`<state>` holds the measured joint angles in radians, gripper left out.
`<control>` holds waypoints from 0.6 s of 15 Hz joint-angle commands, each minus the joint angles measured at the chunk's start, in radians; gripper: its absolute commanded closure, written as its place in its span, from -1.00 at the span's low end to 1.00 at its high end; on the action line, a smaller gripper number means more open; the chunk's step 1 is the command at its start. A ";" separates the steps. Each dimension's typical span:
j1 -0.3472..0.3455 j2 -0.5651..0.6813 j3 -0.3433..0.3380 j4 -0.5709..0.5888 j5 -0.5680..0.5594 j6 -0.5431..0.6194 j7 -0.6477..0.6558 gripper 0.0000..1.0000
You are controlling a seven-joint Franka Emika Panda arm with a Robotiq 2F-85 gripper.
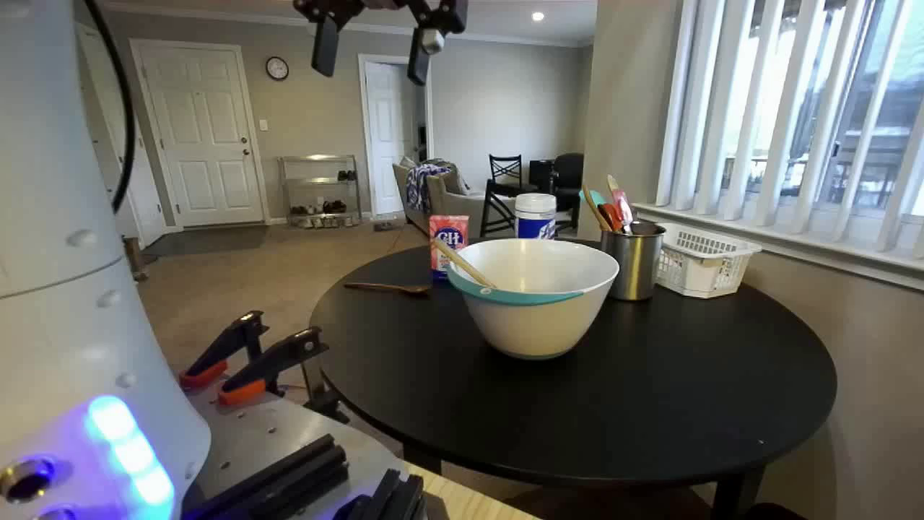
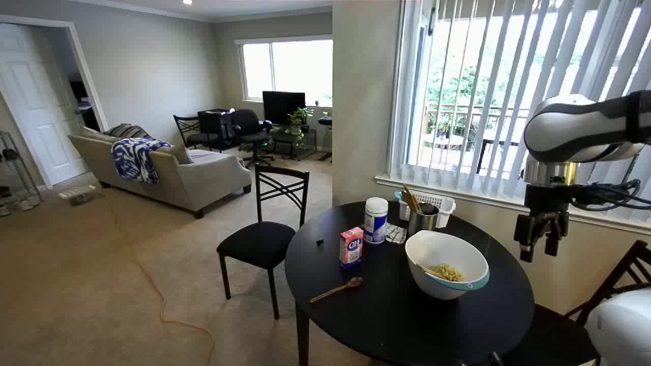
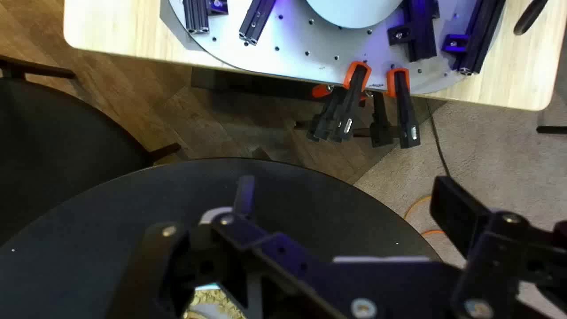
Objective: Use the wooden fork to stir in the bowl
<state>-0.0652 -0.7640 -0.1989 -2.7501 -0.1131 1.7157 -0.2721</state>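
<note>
A white bowl with a teal rim (image 1: 538, 328) stands on the round black table (image 1: 693, 390); it also shows in an exterior view (image 2: 441, 246). Yellow pasta-like food (image 2: 450, 273) lies in it, partly visible in the wrist view (image 3: 212, 301). A wooden utensil, likely the fork (image 1: 464, 264), leans in the bowl with its handle over the rim; it also shows in an exterior view (image 2: 431, 271). Its head is hidden. My gripper (image 1: 371, 63) is open and empty, high above the table and apart from the bowl. It also shows in an exterior view (image 2: 539, 246) and the wrist view (image 3: 345, 201).
A wooden spoon (image 2: 336, 290) lies beside the bowl. A pink and blue box (image 2: 351, 247), a white-lidded canister (image 2: 376, 221), a metal utensil holder (image 1: 635, 263) and a white basket (image 1: 707, 263) stand behind. Orange-tipped clamps (image 1: 244, 390) sit on the robot's base.
</note>
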 commanded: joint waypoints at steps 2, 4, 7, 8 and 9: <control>-0.005 0.001 0.005 0.002 0.004 -0.002 -0.003 -1.00; -0.005 0.001 0.005 0.002 0.004 -0.002 -0.003 -1.00; 0.016 0.004 0.029 0.008 0.015 0.003 0.008 -1.00; 0.039 0.005 0.071 0.010 0.029 0.022 0.050 -1.00; 0.060 0.006 0.114 0.012 0.039 0.044 0.087 -1.00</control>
<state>-0.0541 -0.7640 -0.1819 -2.7485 -0.1064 1.7238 -0.2660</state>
